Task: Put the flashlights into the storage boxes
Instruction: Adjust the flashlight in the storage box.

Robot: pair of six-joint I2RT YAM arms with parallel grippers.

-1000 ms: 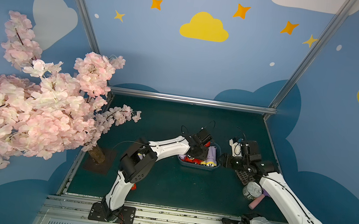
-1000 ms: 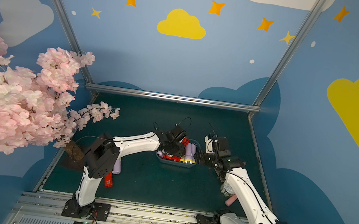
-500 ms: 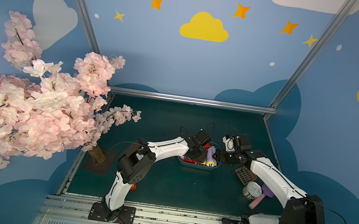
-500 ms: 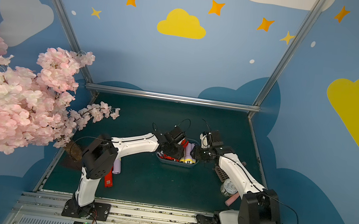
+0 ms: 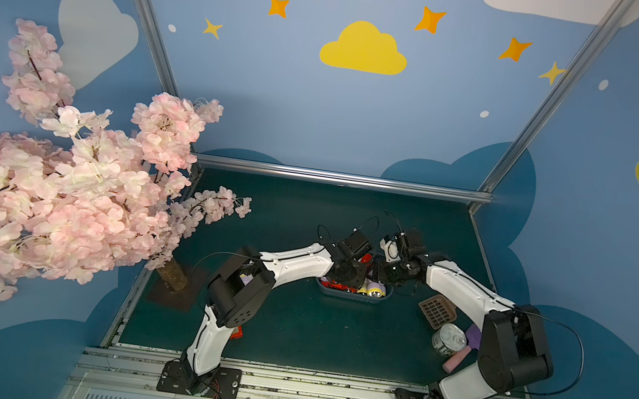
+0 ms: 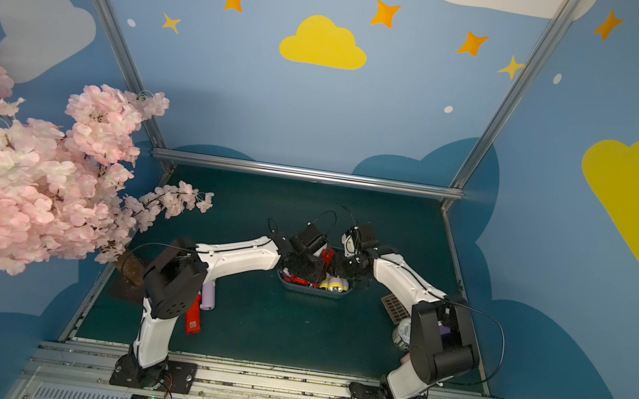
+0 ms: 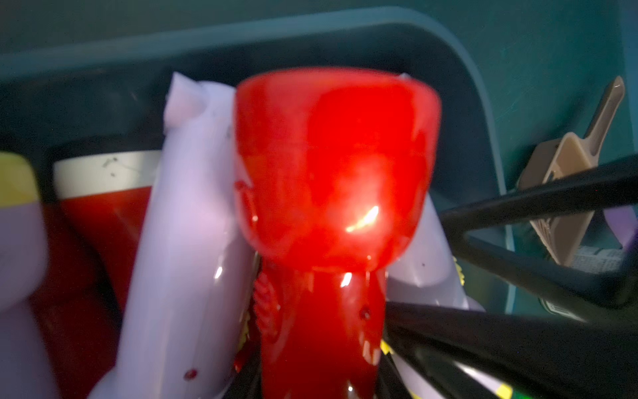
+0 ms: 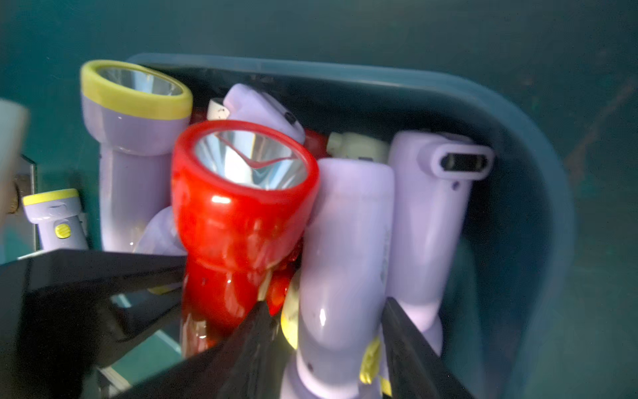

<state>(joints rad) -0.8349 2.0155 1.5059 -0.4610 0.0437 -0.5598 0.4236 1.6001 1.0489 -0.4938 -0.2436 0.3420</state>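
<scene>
Right pincer (image 8: 326,305), partly open, straddles a lilac flashlight (image 8: 345,235) inside the bin (image 8: 538,193).

In the storage bin (image 5: 351,297), flashlights (image 8: 345,221); right of it, slotted scoop (image 5: 437,311) and tin can (image 5: 449,340); front-left, loose flashlights (image 6: 208,297).

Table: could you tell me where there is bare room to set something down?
Bare mat lies between the bin and the back rail, and between bin and front rail. Crowded: the right side by the scoop and can; two flashlights by the left arm.
</scene>
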